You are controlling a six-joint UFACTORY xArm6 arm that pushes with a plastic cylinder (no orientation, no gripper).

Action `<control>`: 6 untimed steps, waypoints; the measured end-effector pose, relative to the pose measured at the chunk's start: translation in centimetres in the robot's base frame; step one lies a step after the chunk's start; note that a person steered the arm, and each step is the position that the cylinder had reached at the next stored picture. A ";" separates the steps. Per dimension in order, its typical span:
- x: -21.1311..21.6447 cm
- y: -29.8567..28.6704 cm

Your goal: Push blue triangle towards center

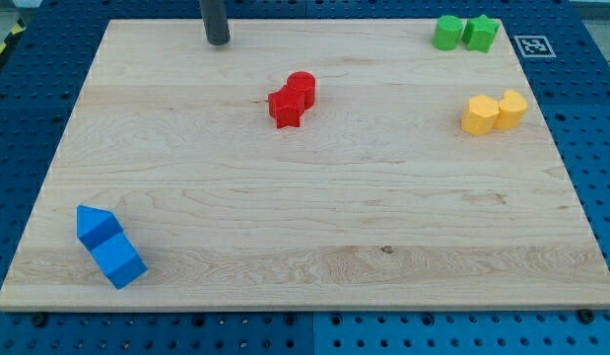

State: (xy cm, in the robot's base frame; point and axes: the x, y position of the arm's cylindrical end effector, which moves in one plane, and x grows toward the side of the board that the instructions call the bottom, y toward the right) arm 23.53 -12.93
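Note:
The blue triangle point(95, 224) lies near the board's bottom left corner. A blue cube point(119, 260) touches it on its lower right side. My tip point(217, 41) rests on the board near the view's top edge, left of centre. It is far from the blue triangle, up and to the right of it, touching no block.
A red cylinder point(302, 89) and a red star-shaped block point(284, 107) sit together above the board's centre. Two green blocks point(464, 33) are at the top right. Two yellow blocks point(494, 112) are at the right. The wooden board point(305, 197) lies on a blue pegboard.

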 end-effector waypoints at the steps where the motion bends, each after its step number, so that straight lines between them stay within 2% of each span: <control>1: 0.0 0.0; 4: 0.9 0.5; 6: 9.2 -4.8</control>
State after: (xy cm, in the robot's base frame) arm 32.76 -17.78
